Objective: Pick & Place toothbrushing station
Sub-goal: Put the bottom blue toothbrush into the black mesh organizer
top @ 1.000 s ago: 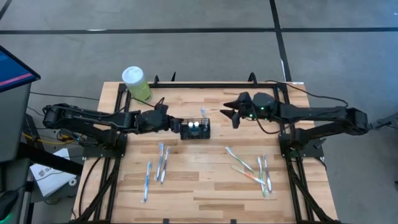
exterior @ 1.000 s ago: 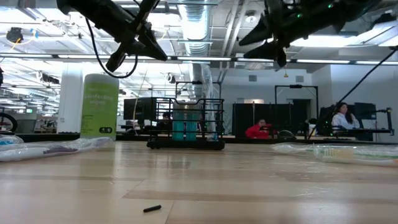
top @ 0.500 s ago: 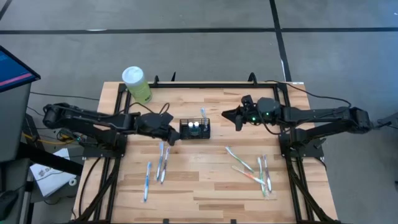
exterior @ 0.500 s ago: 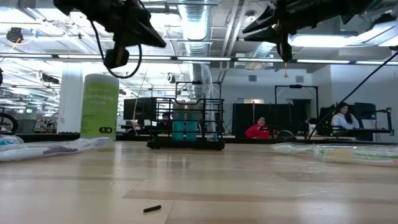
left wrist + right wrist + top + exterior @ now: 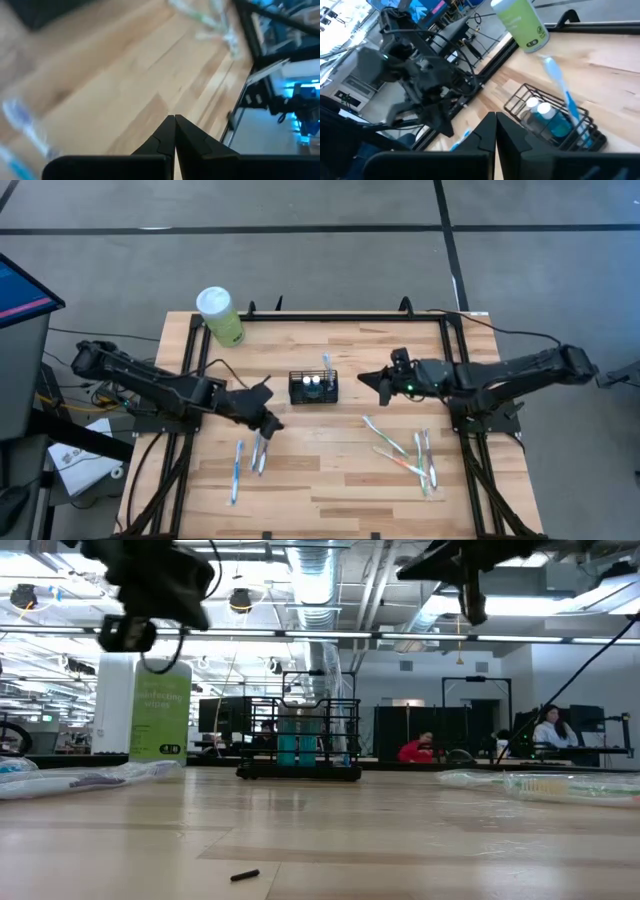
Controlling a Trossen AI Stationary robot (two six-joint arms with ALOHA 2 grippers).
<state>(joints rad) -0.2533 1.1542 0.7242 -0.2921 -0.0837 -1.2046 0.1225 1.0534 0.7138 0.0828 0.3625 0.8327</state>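
canister (image 5: 219, 314) green with white lid, far-left bench (image 5: 330, 480) corner, well clear of both sets of fingers, not part of the job.

left gripper (image 5: 266, 420) hangs over the left cluster of toothbrushes (image 5: 255, 448). its fingers (image 5: 174, 131) are pressed tip to tip, nothing between them, above bare wood. caddy sits off to their right, apart, no contact.

toothbrushing station (image 5: 314, 387): black wire-mesh caddy, upright on the bench about mid-width, between the two sets of fingers and touching neither. holds two white-capped items plus one toothbrush (image 5: 561, 88) standing up in it. low view confirms base flat on the wood.

right gripper (image 5: 381, 383) just to the caddy's right, raised off the bench, tips pointed at the caddy. its fingers (image 5: 495, 132) clenched together and empty; caddy lies ahead of the tips, near but apart.

second cluster of wrapped toothbrushes (image 5: 405, 452) lies loose on the bench, front of and below the right fingers.

progress, my read: pick not started. neither arm has the caddy, both sets of fingers would have to release before any grasp. left to do: spread fingers, close on a toothbrush, lift, carry, set down. target spot can't be told from these views.
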